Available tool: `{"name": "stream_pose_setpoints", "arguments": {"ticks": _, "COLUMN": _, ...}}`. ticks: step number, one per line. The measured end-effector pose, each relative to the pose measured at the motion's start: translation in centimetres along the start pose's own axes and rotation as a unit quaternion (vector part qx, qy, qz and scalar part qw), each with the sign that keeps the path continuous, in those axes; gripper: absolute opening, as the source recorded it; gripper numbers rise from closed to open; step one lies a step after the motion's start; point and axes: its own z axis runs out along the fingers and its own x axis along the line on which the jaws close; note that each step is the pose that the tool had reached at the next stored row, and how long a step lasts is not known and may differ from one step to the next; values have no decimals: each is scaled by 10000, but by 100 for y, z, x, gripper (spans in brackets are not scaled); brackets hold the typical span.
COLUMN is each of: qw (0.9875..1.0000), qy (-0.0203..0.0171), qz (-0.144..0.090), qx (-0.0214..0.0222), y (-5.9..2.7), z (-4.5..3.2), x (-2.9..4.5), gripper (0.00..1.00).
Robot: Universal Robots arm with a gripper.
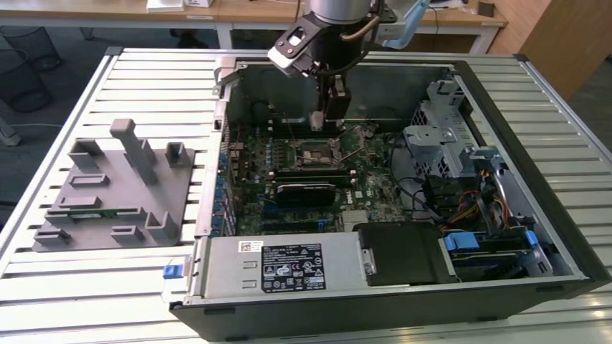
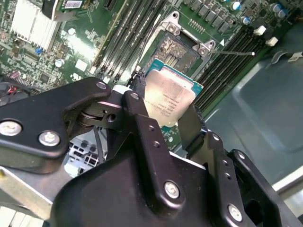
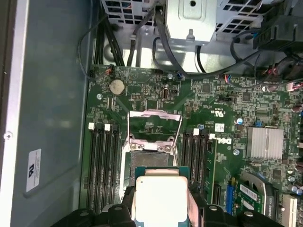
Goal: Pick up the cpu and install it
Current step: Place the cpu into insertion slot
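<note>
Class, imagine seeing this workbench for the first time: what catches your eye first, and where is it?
The silvery cpu stands out, clamped between the black jaws over the motherboard. Close by is the empty socket, its retaining frame swung open. In the exterior view the open computer case lies on a slatted table, with a grey fixture block at the exterior view's left.

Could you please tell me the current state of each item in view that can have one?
cpu: held clear of the board near the socket, not seated.
gripper: shut on the cpu.
socket: empty, with its load plate raised open.
computer case: lying flat, side open.
memory stick: lying in the grey fixture, outside the case.
</note>
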Motion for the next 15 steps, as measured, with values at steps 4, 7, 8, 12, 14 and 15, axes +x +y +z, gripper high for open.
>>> {"name": "stream_pose_setpoints", "arguments": {"ticks": 4, "qw": 10000, "qy": 1, "qz": 0, "qx": -2, "y": -40, "z": 72, "x": 8, "gripper": 53}}
{"name": "stream_pose_setpoints", "arguments": {"ticks": 7, "qw": 10000, "qy": -1, "qz": 14, "qx": 0, "y": -41, "z": 107, "x": 35, "gripper": 53}}
{"name": "stream_pose_setpoints", "arguments": {"ticks": 8, "qw": 10000, "qy": 0, "qz": 25, "qx": -1, "y": -40, "z": 121, "x": 48, "gripper": 53}}
{"name": "stream_pose_setpoints", "arguments": {"ticks": 12, "qw": 10000, "qy": 0, "qz": 45, "qx": 0, "y": -40, "z": 181, "x": 63, "gripper": 53}}
{"name": "stream_pose_setpoints", "arguments": {"ticks": 14, "qw": 10000, "qy": 0, "qz": 46, "qx": 0, "y": -42, "z": 210, "x": 64, "gripper": 53}}
{"name": "stream_pose_setpoints", "arguments": {"ticks": 15, "qw": 10000, "qy": 0, "qz": 46, "qx": 0, "y": -42, "z": 222, "x": 64, "gripper": 53}}
